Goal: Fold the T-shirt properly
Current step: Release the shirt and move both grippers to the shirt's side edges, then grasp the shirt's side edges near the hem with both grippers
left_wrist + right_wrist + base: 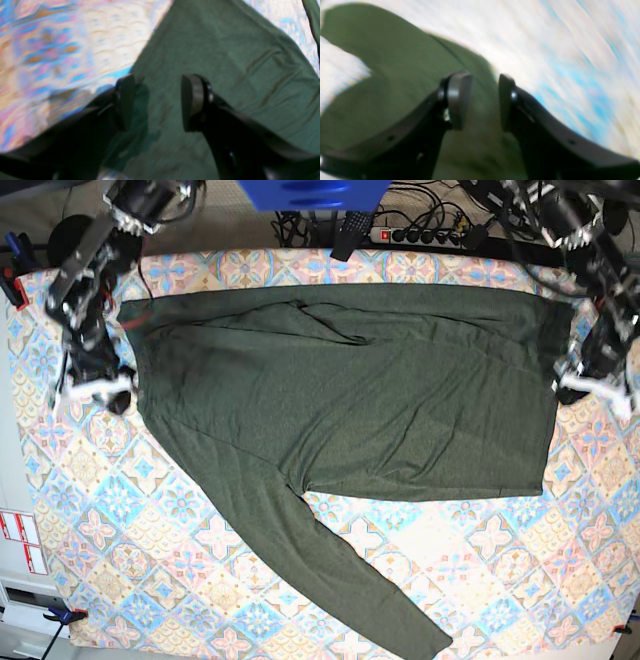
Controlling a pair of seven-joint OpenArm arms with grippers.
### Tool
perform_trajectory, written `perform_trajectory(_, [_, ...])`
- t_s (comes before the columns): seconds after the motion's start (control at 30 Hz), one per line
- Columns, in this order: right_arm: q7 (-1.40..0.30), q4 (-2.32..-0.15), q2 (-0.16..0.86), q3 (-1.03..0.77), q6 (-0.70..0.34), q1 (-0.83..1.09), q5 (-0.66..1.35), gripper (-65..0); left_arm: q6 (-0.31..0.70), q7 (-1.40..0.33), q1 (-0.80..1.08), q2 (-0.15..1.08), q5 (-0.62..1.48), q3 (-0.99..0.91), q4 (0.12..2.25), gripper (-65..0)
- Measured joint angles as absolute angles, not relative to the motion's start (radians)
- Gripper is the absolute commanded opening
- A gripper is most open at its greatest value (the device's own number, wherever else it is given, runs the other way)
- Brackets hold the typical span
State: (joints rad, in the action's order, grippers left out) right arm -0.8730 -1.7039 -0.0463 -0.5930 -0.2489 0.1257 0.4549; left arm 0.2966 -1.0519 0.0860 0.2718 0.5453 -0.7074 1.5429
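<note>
I see both grippers, left (157, 102) and right (482, 101), parted (nothing held). Each hovers over the T-shirt (350, 400).

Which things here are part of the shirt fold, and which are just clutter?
Job:
- T-shirt, spread flat on the patterned table cover, one sleeve trailing toward the near edge
- left gripper, jaws open, at the shirt's edge
- right gripper, jaws open, at the opposite edge

Lying about:
- power strip and cables at the near left corner of the table
- blue object at the far edge
</note>
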Motion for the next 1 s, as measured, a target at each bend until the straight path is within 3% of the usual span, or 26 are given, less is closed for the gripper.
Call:
perform_trajectory(0.27, [-0.898, -1.559, -0.043, -0.505, -0.232, 0.034, 0.424, -43.6, 0.291, -1.032, -0.194, 0.294, 0.375, -0.685, 1.287, -35.0])
perform_trajectory(0.43, [-0.892, -1.502, -0.047, -0.442, -0.238, -0.022, 0.435, -43.6, 0.300, -0.868, -0.314, 0.327, 0.342, -0.539, 1.110, -35.0])
perform_trajectory(0.77, [-0.888, -1.469, -0.045, -0.401, -0.234, -0.043, 0.430, -43.6, 0.292, -0.625, -0.486, 0.330, 0.199, -0.454, 0.743, -35.0])
perform_trajectory(1.0, [-0.891, -1.466, -0.045, -0.404, -0.235, -0.039, 0.427, -43.6, 0.290, -0.558, -0.517, 0.330, 0.104, -0.456, 0.648, -35.0])
